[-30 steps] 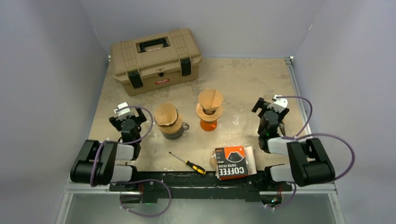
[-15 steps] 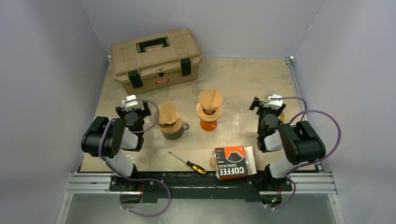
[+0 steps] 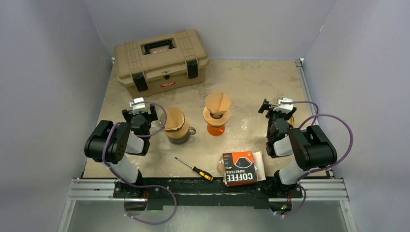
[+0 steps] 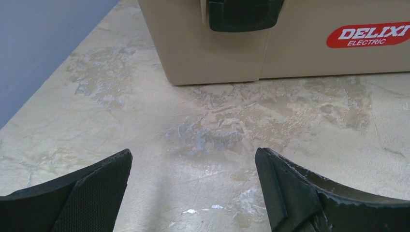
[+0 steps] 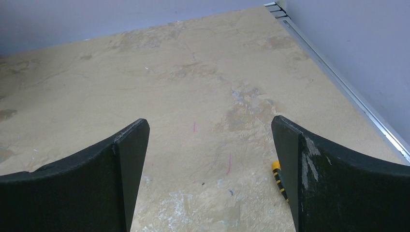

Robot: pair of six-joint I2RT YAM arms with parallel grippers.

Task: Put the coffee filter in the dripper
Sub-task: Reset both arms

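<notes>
An orange plastic cone dripper [image 3: 215,127] stands mid-way on the beige stone-patterned bench [image 3: 251,82], with a brown paper coffee filter [image 3: 217,102] seated in it. Just left of the dripper: dark glass cup [image 3: 180,136] carrying a second brown paper filter [image 3: 172,119]. Behind-left: tan plastic toolbox [image 3: 161,62]. In front: black cardboard filter packet [image 3: 240,167]. Front-left: yellow-handled steel screwdriver [image 3: 194,168].

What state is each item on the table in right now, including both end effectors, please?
Toolbox: lid shut, both latches down.
Orange dripper: upright, holds a cone filter.
Dark cup: upright, holds a second filter.
Coffee filter pack: lying flat, label up.
Screwdriver: lying flat, untouched.
Left end effector: open, empty.
Right end effector: open, empty.
</notes>
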